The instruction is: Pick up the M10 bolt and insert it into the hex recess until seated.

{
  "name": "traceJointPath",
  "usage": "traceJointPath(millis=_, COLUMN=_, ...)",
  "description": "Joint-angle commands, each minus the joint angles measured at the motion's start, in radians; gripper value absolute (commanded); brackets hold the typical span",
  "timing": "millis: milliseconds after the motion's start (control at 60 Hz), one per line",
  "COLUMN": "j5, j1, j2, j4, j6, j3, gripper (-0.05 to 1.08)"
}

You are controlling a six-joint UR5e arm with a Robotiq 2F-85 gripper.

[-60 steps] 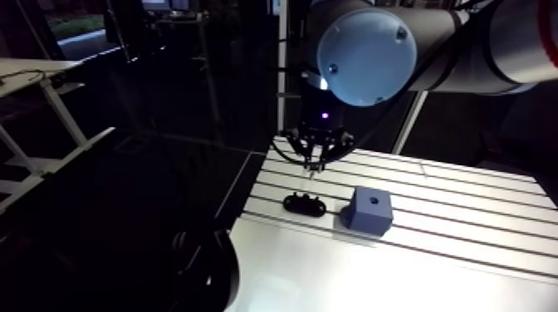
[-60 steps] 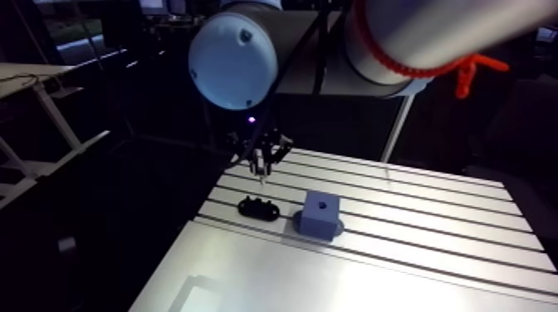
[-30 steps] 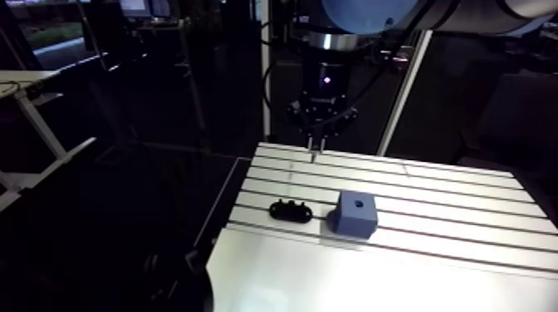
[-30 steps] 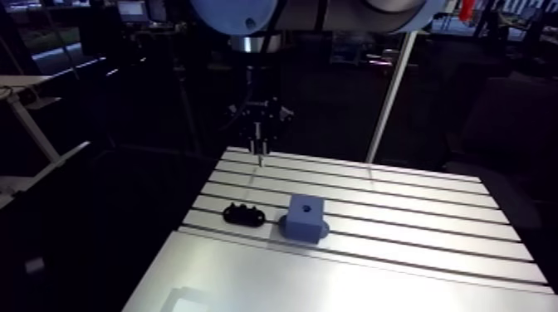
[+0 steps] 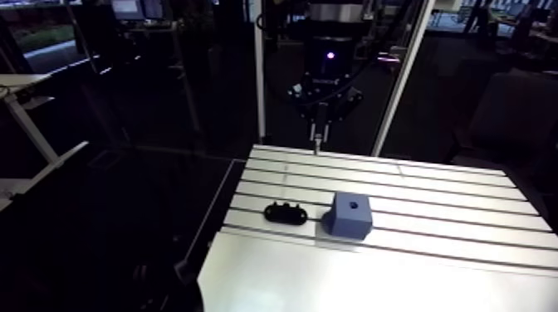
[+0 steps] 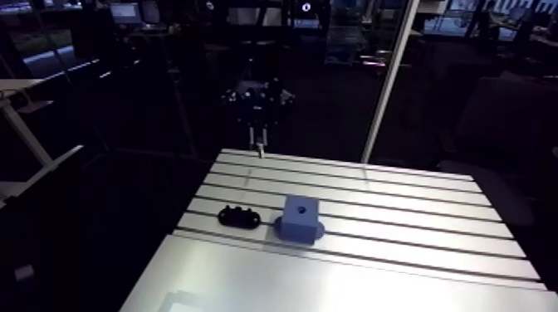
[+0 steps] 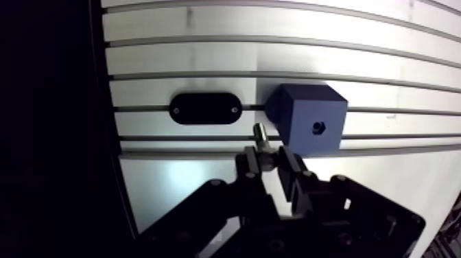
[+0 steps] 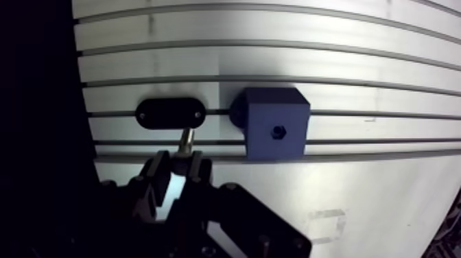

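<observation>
Firstly, at the left side of the slotted aluminium bench (image 5: 432,191) lies a black oval holder (image 7: 205,108). It lies flat on the bench, across one of the slots, close to the left edge. In the wrist view two small bright dots show on its top, one near each end. In the arm view small bumps stand up from it.

Next to the right comes the claw (image 7: 269,163). In the arm view it hangs from above, over the far edge of the bench, well apart from the two things on the bench. Its two fingers (image 7: 250,163) stand narrow and are closed on the M10 bolt (image 7: 261,134). The bolt is held at its upper end, and its shank sticks out past the fingertips and points down toward the bench. The bolt touches nothing except the fingers, so it is in the air and not in the block.

More to the right stands a blue block (image 7: 312,118), a cube on a slightly wider foot, just beside the black holder. A thin strip of bench shows between them. The block has a small dark recess (image 7: 317,127) in the middle of its top face. The recess is too small to tell its shape, and nothing sits in it.

To the right of the block only the long slots of the bench run on.
</observation>
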Motion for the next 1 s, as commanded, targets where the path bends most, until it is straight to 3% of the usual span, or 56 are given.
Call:
traceJointPath(millis=17, j5=-0.01, j1=-0.014, j2=-0.008, j4=0.096, j6=-0.053, j3=-0.035, gripper=1.04)
traceJointPath(millis=300, j5=-0.015, j1=-0.07, j2=-0.01, j4=0.129, j6=-0.232, j3=-0.042, gripper=1.04)
traceJointPath(millis=350, j5=-0.011, j1=-0.077, j2=-0.015, j4=0.126, j6=-0.233, j3=-0.041, gripper=1.04)
traceJointPath(millis=450, j5=-0.02, j1=-0.089, j2=-0.032, j4=0.123, j6=-0.233, j3=-0.033, gripper=1.04)
traceJointPath(millis=617, j5=-0.019, j1=-0.154, j2=-0.077, j4=0.099, j6=-0.152, j3=0.004, gripper=1.08)
traceJointPath(millis=1000, j5=-0.015, j1=-0.16, j2=-0.099, j4=0.079, j6=-0.119, j3=0.098, gripper=1.08)
